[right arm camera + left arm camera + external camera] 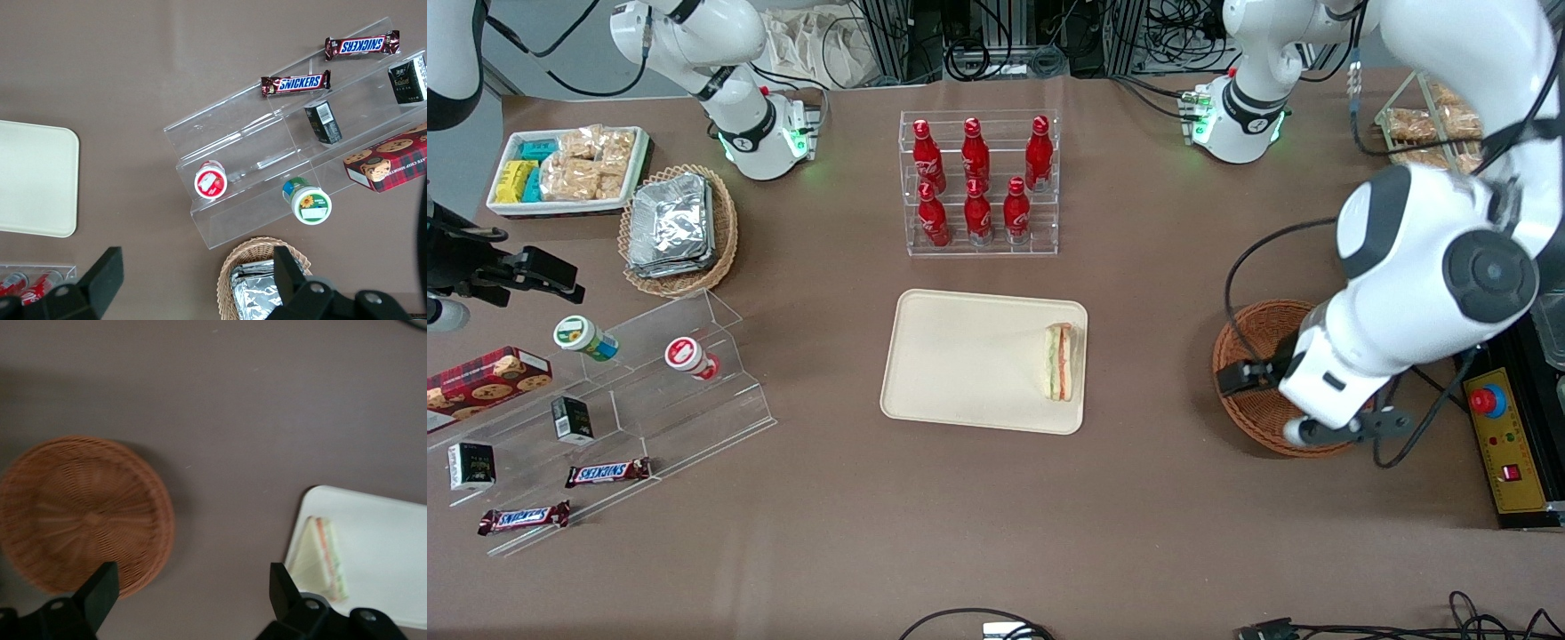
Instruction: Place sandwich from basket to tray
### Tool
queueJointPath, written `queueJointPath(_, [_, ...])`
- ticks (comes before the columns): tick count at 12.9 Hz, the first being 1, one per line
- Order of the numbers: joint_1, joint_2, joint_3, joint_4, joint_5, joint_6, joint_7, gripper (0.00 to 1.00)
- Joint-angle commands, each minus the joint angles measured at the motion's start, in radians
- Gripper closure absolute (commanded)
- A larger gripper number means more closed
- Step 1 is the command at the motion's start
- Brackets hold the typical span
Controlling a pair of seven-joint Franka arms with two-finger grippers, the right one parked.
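The sandwich (1060, 360) is lying on the tray (960, 356), at its edge nearest the basket (1249, 356). The claw (193, 593) is hanging released and empty above the desk (233, 400), between basket and tray.

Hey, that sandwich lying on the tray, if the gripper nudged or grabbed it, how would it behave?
The sandwich looks soft, so it would probably squash under a firm pinch. Standing on its narrow side on the tray, it could tip over but seems unlikely to roll. On the smooth tray it may slide when pushed. The gripper hangs open above the table between the basket and the tray.
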Motion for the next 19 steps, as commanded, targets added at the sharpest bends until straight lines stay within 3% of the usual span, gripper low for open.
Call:
queueJointPath(1, [0.001, -0.099, -0.003, -0.022, 0.059, -0.112, 0.023, 0.0])
queueJointPath(5, [0.129, -0.156, -0.004, 0.04, 0.079, -0.296, 0.223, 0.0])
queueJointPath(8, [0.185, -0.183, -0.004, 0.0, 0.079, -0.356, 0.268, 0.0])
queueJointPath(14, [0.189, -0.301, -0.004, -0.196, 0.068, -0.326, 0.267, 0.0])
queueJointPath(19, [0.211, -0.406, -0.004, -0.353, 0.054, -0.203, 0.267, 0.0])
